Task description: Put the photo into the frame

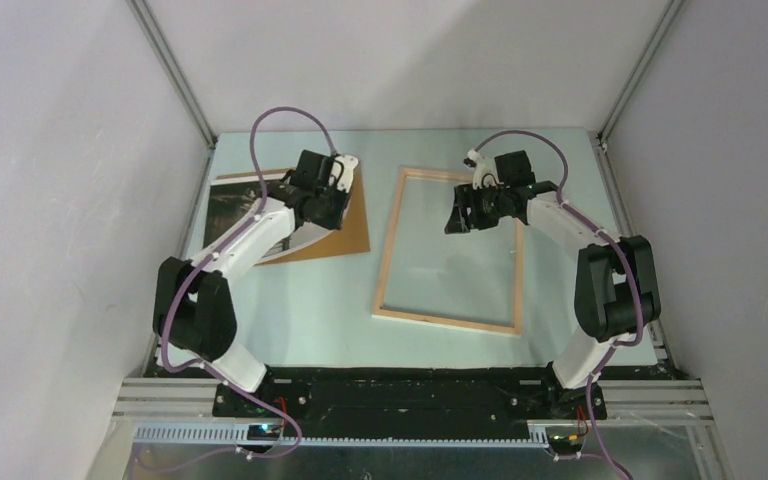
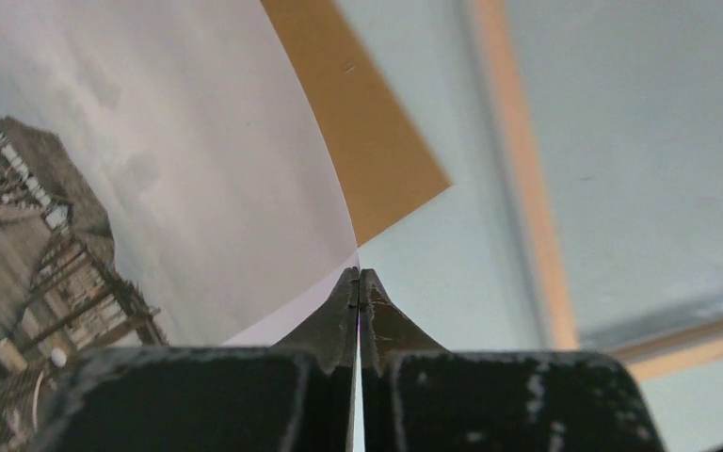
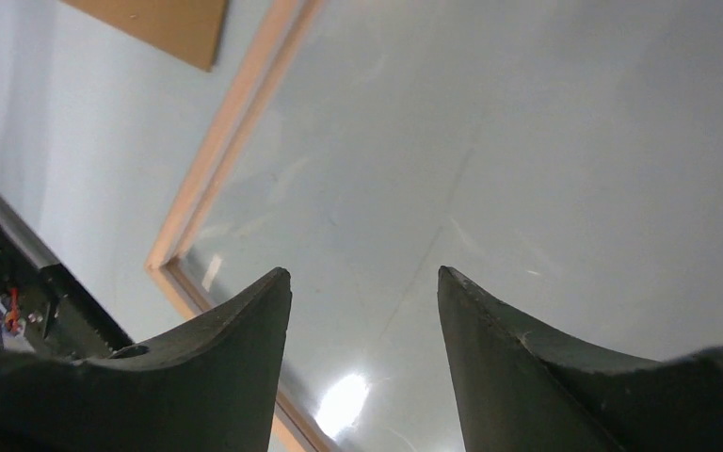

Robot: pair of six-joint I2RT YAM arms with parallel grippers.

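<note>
Nearest the arm bases, the bare worktop (image 1: 290, 310) leads up to the frame (image 1: 392, 240), which lies flat right of centre. Its long axis runs from near to far with a slight lean, and its opening shows only the worktop surface. Over the far half of that opening hangs the right end effector (image 3: 364, 282). Its jaws are parted and grip nothing, and the right wrist view looks down between them at the pale left rail and the glossy surface inside it. Farther back and to the left, the left end effector (image 2: 359, 278) is closed tight on a corner of the photo (image 2: 179, 160), where the white border meets its fingertips. The sheet bows upward from that pinch, and the rest lies toward the far-left corner over the brown backing board (image 2: 367, 141). The coming move turns on one relation: the frame sits to the right of the left end effector, near it but apart, and its left rail crosses the left wrist view beyond the board's edge. The left arm carries the print, so my judgement is that it must travel rightward. The photo's own axis is partly hidden under the arm, so I cannot tell whether it matches the frame's near-to-far length.
</note>
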